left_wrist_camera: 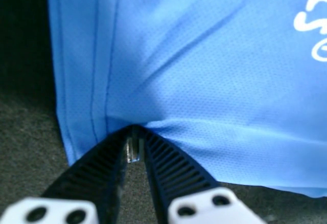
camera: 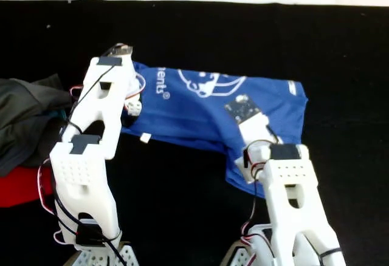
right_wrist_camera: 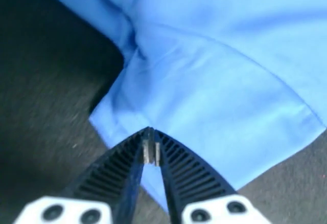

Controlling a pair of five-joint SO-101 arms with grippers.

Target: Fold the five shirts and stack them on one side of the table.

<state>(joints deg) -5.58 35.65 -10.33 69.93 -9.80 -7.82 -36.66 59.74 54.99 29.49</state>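
The blue shirt (camera: 200, 111) lies mid-counter (camera: 182, 217): thin mesh, probably light and floppy. Your left hand (left_wrist_camera: 135, 142) pinches its hem and your right hand (right_wrist_camera: 149, 144) is shut but empty, just above the sleeve. Grip at the hems, or it'll sag.

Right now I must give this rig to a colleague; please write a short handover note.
Left hand: shut on the blue shirt, at its edge near the print.
Right hand: shut on nothing, above the same shirt's sleeve, farther right.
The blue shirt lies on the table, folded in half lengthwise. Grey shirts and a red shirt lie heaped beside the left arm.
Done: no stack visible. Left: fold all, stack.
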